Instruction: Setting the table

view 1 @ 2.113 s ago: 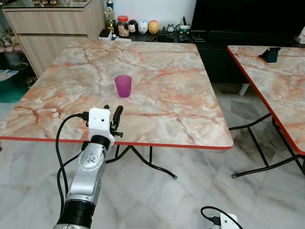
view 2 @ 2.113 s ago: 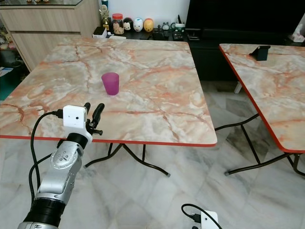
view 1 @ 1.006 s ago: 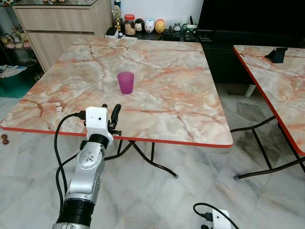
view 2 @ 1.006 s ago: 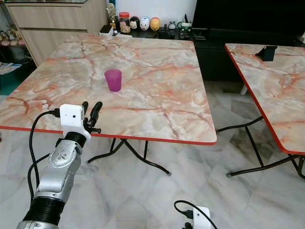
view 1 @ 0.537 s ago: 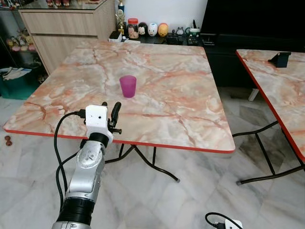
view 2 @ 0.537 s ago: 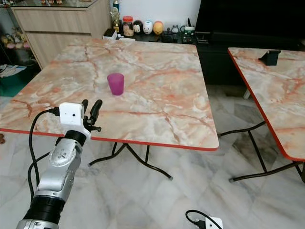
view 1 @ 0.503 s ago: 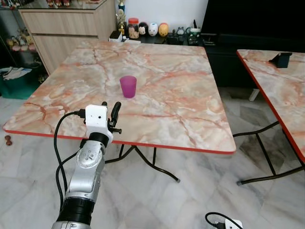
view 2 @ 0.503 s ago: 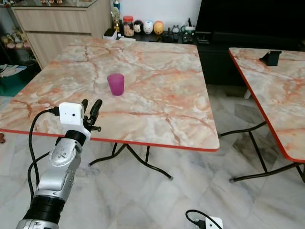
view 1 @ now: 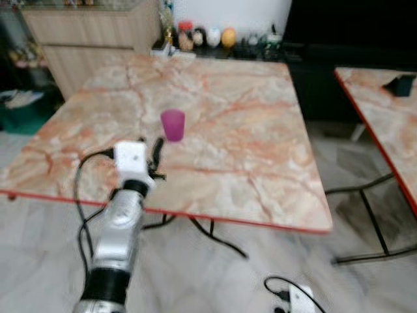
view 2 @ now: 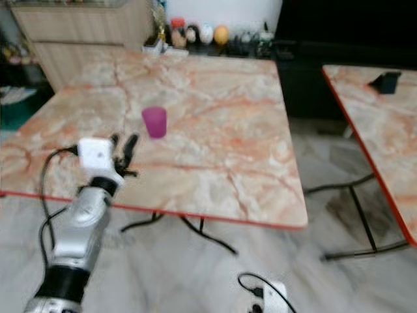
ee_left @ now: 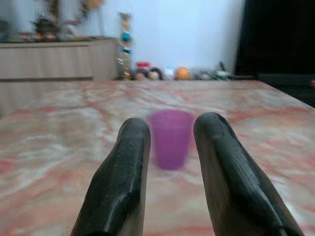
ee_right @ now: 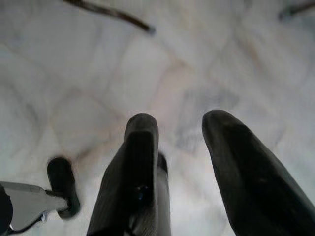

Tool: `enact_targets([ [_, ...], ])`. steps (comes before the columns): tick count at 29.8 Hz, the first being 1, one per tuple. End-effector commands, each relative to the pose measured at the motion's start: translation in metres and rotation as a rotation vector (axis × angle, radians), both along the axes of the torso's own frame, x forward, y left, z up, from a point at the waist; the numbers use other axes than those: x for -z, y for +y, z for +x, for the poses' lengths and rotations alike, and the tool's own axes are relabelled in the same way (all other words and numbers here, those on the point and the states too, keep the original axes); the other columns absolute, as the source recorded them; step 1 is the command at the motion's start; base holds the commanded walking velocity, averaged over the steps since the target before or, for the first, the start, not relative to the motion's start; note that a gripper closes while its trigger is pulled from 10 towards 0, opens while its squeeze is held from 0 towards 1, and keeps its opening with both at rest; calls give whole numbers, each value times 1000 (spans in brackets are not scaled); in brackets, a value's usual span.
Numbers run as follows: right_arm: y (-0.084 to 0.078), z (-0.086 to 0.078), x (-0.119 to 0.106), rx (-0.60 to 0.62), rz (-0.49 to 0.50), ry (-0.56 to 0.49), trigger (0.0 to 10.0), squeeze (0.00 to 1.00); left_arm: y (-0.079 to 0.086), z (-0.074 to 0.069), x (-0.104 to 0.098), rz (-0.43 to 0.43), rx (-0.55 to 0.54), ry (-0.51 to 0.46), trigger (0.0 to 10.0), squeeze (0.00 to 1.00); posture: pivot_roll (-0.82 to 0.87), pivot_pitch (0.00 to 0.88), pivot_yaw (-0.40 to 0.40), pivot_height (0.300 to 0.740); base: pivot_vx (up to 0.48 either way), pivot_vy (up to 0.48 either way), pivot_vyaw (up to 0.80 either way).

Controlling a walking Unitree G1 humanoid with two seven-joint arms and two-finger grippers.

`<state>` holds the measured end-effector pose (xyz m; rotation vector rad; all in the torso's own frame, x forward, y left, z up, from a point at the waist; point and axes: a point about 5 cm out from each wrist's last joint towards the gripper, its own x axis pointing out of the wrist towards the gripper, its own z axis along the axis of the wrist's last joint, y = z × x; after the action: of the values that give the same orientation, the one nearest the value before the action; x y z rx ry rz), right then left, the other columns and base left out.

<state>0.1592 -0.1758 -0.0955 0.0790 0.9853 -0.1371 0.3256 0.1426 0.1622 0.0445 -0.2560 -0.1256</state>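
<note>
Left gripper (view 1: pixel 151 151) is hovering over the marble table (view 1: pixel 247 143), fingers spread, short of the purple cup (view 1: pixel 172 124); right gripper (ee_right: pixel 182 162) is hanging spread.

A purple cup (view 1: pixel 172 124) stands upright on the marble-patterned table (view 1: pixel 247 150), mouth up, its sides tapering slightly toward the base. It is translucent plastic, plain and without a handle; nothing can be made out inside it. It sits alone toward the table's left half, about midway between the near red-trimmed edge and the far edge, well apart from the jars and figurines behind the table. The head views are blurred.
</note>
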Motion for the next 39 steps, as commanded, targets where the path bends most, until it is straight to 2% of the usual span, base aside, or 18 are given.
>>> enact_targets([
  [1, 13, 5, -1, -22, 18, -7, 10000, 0, 10, 0, 0, 4, -27, 0, 10000, 0, 94, 0, -33, 731, 281, 0, 0],
  [10, 35, 8, -2, -27, 29, -8, 10000, 0, 8, 1, 0, 6, -1, 7, 10000, 0, 95, 0, -32, 731, 277, 0, 0],
  [13, 48, 13, -4, -29, 38, -15, 10000, 0, 7, 1, 1, 6, 10, 12, 10000, 0, 95, 0, -32, 731, 0, 0, 0],
  [19, 56, 22, -8, -19, 43, -27, 10000, 0, 4, 0, 1, 0, 30, 13, 10000, 0, 96, 0, -32, 731, 0, 0, 0],
  [25, 61, 26, -10, -1, 60, -34, 10000, 0, 4, 1, 1, -4, 33, 14, 10000, 0, 90, 0, -29, 731, 0, 0, 0],
  [29, 63, 29, -12, 11, 70, -39, 10000, 0, 3, 1, 1, -14, 33, 18, 10000, 0, 88, 0, -27, 731, 0, 0, -648],
  [31, 56, 24, -9, 19, 61, -37, 10000, 0, 4, 2, 1, -23, 29, 16, 10000, 0, 88, 0, -27, 731, 0, 0, -675],
  [39, 54, 23, -9, 17, 52, -44, 10000, 0, 5, 2, 0, -29, 26, 15, 10000, 0, 94, 0, -28, 731, 0, 0, -83],
])
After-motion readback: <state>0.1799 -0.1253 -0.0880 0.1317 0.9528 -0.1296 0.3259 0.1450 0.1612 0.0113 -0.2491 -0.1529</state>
